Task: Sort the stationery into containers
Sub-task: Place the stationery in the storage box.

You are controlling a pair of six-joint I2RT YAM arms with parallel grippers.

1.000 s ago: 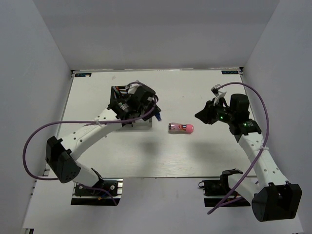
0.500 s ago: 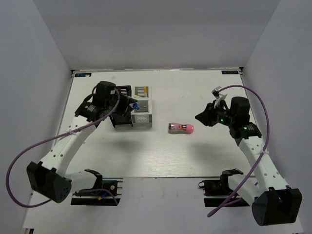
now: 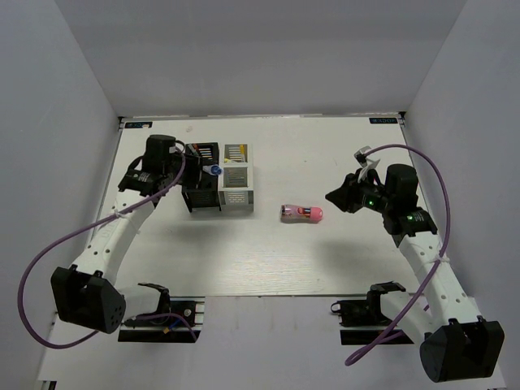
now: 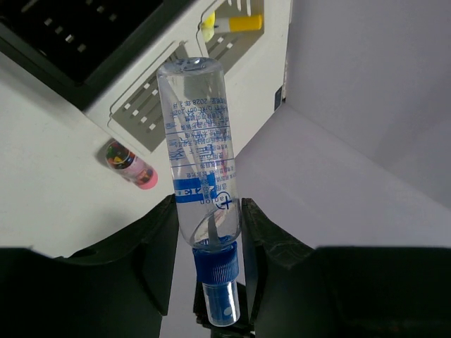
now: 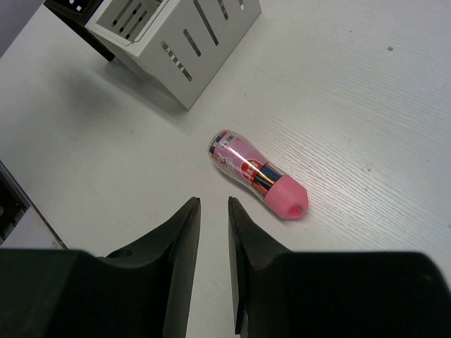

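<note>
Nearest you, your right gripper (image 5: 213,205) hangs well above the table (image 3: 325,260) with its fingers drawn almost together. Only a slim gap shows between them and nothing is in it. Just beyond its tips the pink cylinder (image 5: 257,174) lies on its side on the bare tabletop, touching nothing, its solid pink end pointing right in the overhead view. It sits between the right gripper (image 3: 337,195) and the boxes, well apart from both. From above, the cylinder (image 3: 301,214) is to the right of the white box's (image 3: 236,197) near corner. Farther back on the left, your left gripper (image 4: 204,218) is clamped on the clear tube (image 4: 201,162), with the fingers (image 4: 158,236) pressed to either side of it just above its blue cap, and the clear end sticks out ahead. In the overhead view the left gripper (image 3: 195,169) holds the tube (image 3: 213,171) above the black box (image 3: 203,199), close to the seam where that box touches the white one. The wrist view shows a yellow-ended pen (image 4: 243,22) lying in a cell of the white box (image 4: 190,77), with the black box (image 4: 84,35) beside it.
</note>
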